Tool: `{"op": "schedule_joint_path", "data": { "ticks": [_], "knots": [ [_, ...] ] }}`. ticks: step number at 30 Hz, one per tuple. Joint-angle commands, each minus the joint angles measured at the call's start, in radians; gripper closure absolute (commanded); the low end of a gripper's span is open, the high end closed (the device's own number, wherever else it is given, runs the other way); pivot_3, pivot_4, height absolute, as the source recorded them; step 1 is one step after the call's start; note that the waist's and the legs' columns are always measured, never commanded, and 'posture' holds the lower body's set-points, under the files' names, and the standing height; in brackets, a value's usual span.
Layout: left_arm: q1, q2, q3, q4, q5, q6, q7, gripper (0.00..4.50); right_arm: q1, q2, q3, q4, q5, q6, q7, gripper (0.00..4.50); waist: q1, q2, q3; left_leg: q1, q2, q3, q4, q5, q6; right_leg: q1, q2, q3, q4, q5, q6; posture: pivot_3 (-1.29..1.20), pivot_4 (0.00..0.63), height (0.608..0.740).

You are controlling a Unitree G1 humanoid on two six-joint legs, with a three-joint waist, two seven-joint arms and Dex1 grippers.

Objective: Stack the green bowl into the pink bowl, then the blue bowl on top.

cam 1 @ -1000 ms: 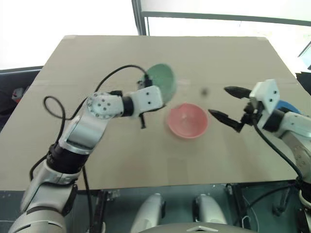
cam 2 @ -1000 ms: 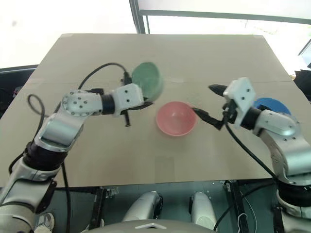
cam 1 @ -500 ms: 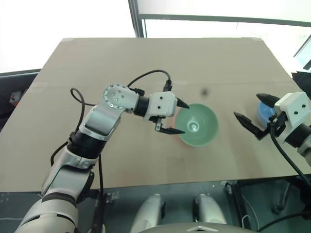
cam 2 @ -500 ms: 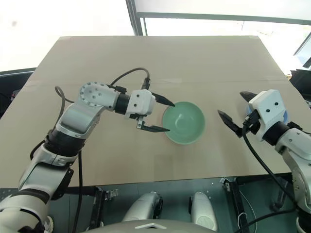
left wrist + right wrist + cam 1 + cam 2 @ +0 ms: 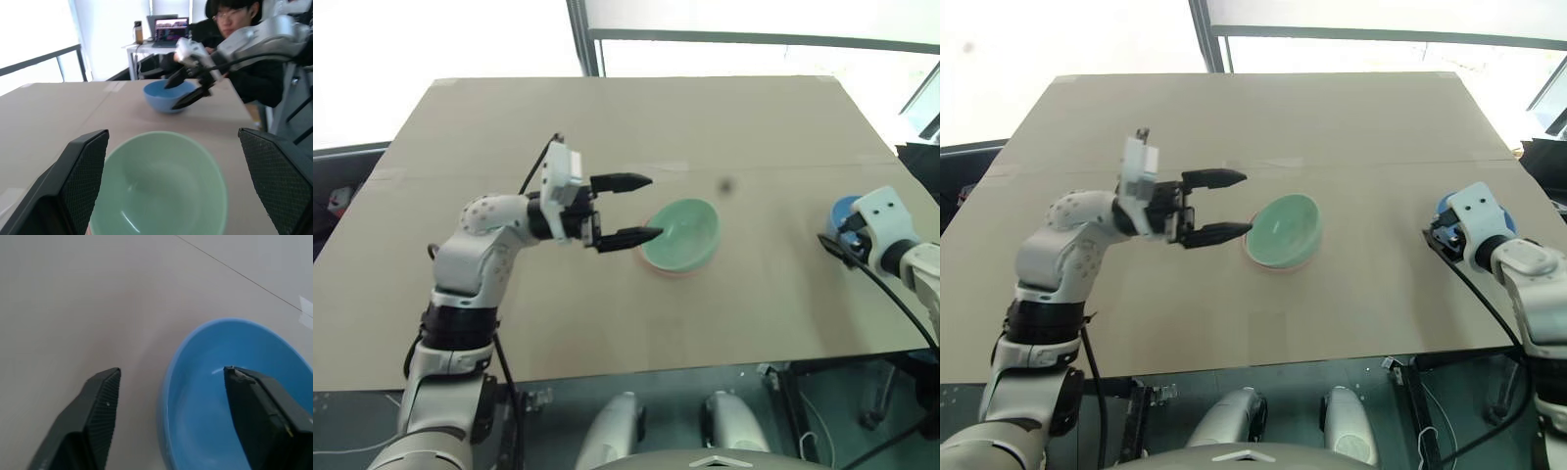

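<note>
The green bowl (image 5: 681,233) rests, a little tilted, inside the pink bowl (image 5: 664,272), of which just a thin rim shows underneath. My left gripper (image 5: 656,206) hangs open beside the green bowl's left edge, not touching it; its wrist view looks over the green bowl (image 5: 156,181) between its fingers (image 5: 83,171). At the table's right edge sits the blue bowl (image 5: 843,210). My right gripper (image 5: 171,371) is open across the near rim of the blue bowl (image 5: 200,411), one finger inside and one outside.
The brown table's right edge runs close to the blue bowl. A person (image 5: 234,19) sits beyond the table by a desk with a laptop (image 5: 171,28).
The left gripper opened, left the green bowl in the pink bowl and drew back to the left. The right gripper swung right and down onto the blue bowl's rim, its fingers narrowing.
</note>
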Motion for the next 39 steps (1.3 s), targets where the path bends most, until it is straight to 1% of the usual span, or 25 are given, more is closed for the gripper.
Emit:
{"op": "schedule_joint_path", "data": {
  "ticks": [1, 2, 3, 4, 5, 9, 12, 14, 16, 18, 19, 23, 25, 28, 33, 35, 36, 38, 39],
  "knots": [
    [0.025, 0.008, 0.051, -0.068, -0.055, 0.003, 0.017, 0.0, -0.048, -0.031, 0.019, 0.079, -0.037, -0.07, 0.027, 2.85, 0.003, 0.0, 0.0, 0.0, 0.0, -0.001, 0.0, 0.0, 0.0, 0.0, 0.0, 0.0, 0.0, 0.0, 0.0, 0.0, 0.15, 0.74],
    [0.044, 0.009, 0.058, -0.08, -0.05, -0.005, 0.034, 0.0, -0.06, -0.032, 0.024, 0.106, -0.042, -0.079, 0.033, 3.33, 0.003, 0.0, 0.0, -0.001, -0.001, -0.002, 0.0, 0.0, 0.0, 0.0, 0.0, 0.0, -0.001, 0.0, 0.0, 0.0, 0.15, 0.74],
    [0.056, 0.009, 0.062, -0.088, -0.046, -0.009, 0.045, 0.0, -0.068, -0.034, 0.027, 0.124, -0.045, -0.086, 0.037, 3.63, 0.002, 0.0, 0.0, -0.001, -0.001, -0.002, 0.0, 0.0, 0.0, 0.0, -0.001, 0.0, -0.001, 0.0, 0.0, 0.0, 0.15, 0.74],
    [0.067, 0.008, 0.064, -0.096, -0.044, -0.012, 0.053, 0.0, -0.073, -0.036, 0.028, 0.138, -0.048, -0.094, 0.042, 4.12, 0.001, 0.0, 0.0, -0.001, -0.001, -0.001, -0.001, 0.0, 0.0, 0.0, -0.001, 0.0, -0.001, 0.0, 0.0, 0.0, 0.15, 0.74],
    [0.074, 0.004, 0.067, -0.103, -0.045, -0.012, 0.065, 0.0, -0.079, -0.038, 0.029, 0.145, -0.054, -0.099, 0.044, 4.47, 0.001, 0.0, 0.0, -0.001, -0.002, -0.001, -0.001, 0.0, 0.0, 0.0, -0.001, 0.0, -0.001, 0.0, 0.0, 0.0, 0.15, 0.74],
    [0.092, -0.005, 0.067, -0.12, -0.045, -0.018, 0.097, 0.0, -0.09, -0.051, 0.022, 0.145, -0.062, -0.097, 0.055, 4.47, -0.001, 0.0, 0.0, -0.001, -0.001, -0.001, -0.001, 0.0, 0.0, 0.0, -0.001, 0.0, -0.001, 0.0, 0.0, 0.0, 0.15, 0.74],
    [0.114, -0.01, 0.07, -0.121, -0.039, -0.034, 0.113, 0.0, -0.088, -0.065, 0.008, 0.088, -0.051, -0.112, 0.079, 4.47, -0.002, 0.0, 0.0, -0.001, -0.001, 0.001, -0.001, 0.0, 0.0, 0.0, -0.001, 0.001, -0.001, 0.0, 0.0, 0.0, 0.15, 0.74],
    [0.14, -0.005, 0.068, -0.105, -0.01, -0.067, 0.118, 0.0, -0.103, -0.034, -0.032, -0.072, 0.076, -0.096, 0.158, 4.47, -0.003, 0.001, 0.0, -0.001, -0.001, 0.001, -0.001, 0.0, 0.0, 0.0, -0.001, 0.001, -0.001, 0.0, 0.0, 0.0, 0.15, 0.74],
    [0.17, 0.006, 0.06, -0.092, 0.029, -0.104, 0.119, 0.0, -0.12, -0.002, -0.054, -0.254, 0.244, -0.033, 0.243, 4.47, -0.01, 0.001, 0.0, -0.001, 0.0, 0.001, -0.002, 0.0, 0.0, -0.001, -0.001, 0.002, -0.001, 0.0, 0.0, 0.0, 0.15, 0.74],
    [0.188, 0.011, 0.052, -0.084, 0.056, -0.129, 0.122, 0.0, -0.144, 0.028, -0.056, -0.368, 0.36, 0.063, 0.256, 4.47, -0.013, 0.001, 0.0, 0.0, 0.002, 0.001, -0.005, 0.0, 0.0, -0.001, 0.0, 0.002, -0.002, 0.0, 0.0, 0.0, 0.15, 0.74],
    [0.194, 0.012, 0.051, -0.081, 0.065, -0.133, 0.128, 0.0, -0.161, 0.043, -0.039, -0.414, 0.4, 0.104, 0.249, 4.47, -0.012, 0.001, 0.0, 0.0, 0.002, 0.0, -0.005, 0.0, 0.0, -0.001, 0.0, 0.001, -0.003, 0.0, 0.0, 0.0, 0.15, 0.74],
    [0.209, 0.028, 0.042, -0.072, 0.13, -0.142, 0.174, 0.0, -0.213, 0.107, 0.075, -0.507, 0.45, 0.162, 0.218, 4.47, 0.007, -0.002, -0.002, -0.001, -0.001, -0.004, -0.005, 0.0, 0.0, -0.001, -0.001, -0.001, -0.004, 0.0, 0.0, 0.0, 0.15, 0.74],
    [0.215, 0.033, 0.038, -0.08, 0.123, -0.137, 0.166, 0.0, -0.218, 0.124, 0.152, -0.508, 0.426, 0.156, 0.217, 4.47, 0.012, -0.002, -0.002, -0.002, -0.002, -0.005, -0.004, 0.0, 0.0, -0.001, -0.002, -0.001, -0.004, 0.0, 0.0, 0.0, 0.15, 0.74],
    [0.232, 0.046, 0.046, -0.089, 0.124, -0.14, 0.156, 0.0, -0.198, 0.108, 0.264, -0.493, 0.356, 0.11, 0.238, 4.47, 0.012, -0.002, -0.002, -0.002, -0.003, -0.005, -0.004, 0.0, 0.0, -0.001, -0.002, -0.001, -0.003, 0.0, 0.0, 0.0, 0.15, 0.74],
    [0.259, 0.062, 0.062, -0.109, 0.113, -0.127, 0.168, 0.0, -0.192, 0.115, 0.299, -0.514, 0.407, 0.142, 0.28, 4.47, 0.0, -0.002, -0.001, -0.002, -0.002, -0.005, -0.005, 0.0, 0.0, -0.003, -0.002, -0.002, -0.001, 0.0, 0.0, 0.0, 0.15, 0.74],
    [0.267, 0.063, 0.061, -0.123, 0.108, -0.12, 0.176, 0.0, -0.187, 0.115, 0.295, -0.522, 0.424, 0.144, 0.289, 3.76, -0.001, -0.002, -0.001, -0.002, -0.002, -0.005, -0.005, 0.0, 0.0, -0.002, -0.002, -0.002, -0.002, 0.0, 0.0, 0.0, 0.15, 0.74],
    [0.27, 0.063, 0.06, -0.128, 0.105, -0.116, 0.177, 0.0, -0.188, 0.114, 0.292, -0.523, 0.433, 0.144, 0.297, 3.58, -0.001, -0.002, -0.001, -0.002, -0.002, -0.005, -0.005, 0.0, 0.0, -0.002, -0.002, -0.002, -0.002, 0.0, 0.0, 0.0, 0.15, 0.74],
    [0.272, 0.062, 0.059, -0.135, 0.1, -0.109, 0.181, 0.0, -0.188, 0.115, 0.286, -0.523, 0.44, 0.139, 0.3, 2.79, -0.001, -0.002, -0.001, -0.001, -0.002, -0.005, -0.005, 0.0, 0.0, -0.002, -0.002, -0.002, -0.002, 0.0, 0.0, 0.0, 0.15, 0.74],
    [0.273, 0.062, 0.057, -0.138, 0.1, -0.108, 0.183, 0.0, -0.187, 0.124, 0.268, -0.524, 0.442, 0.129, 0.288, 2.55, -0.001, -0.002, -0.001, -0.001, -0.002, -0.005, -0.005, 0.0, 0.0, -0.002, -0.002, -0.002, -0.002, 0.0, 0.0, 0.0, 0.15, 0.74]
  ]
}}
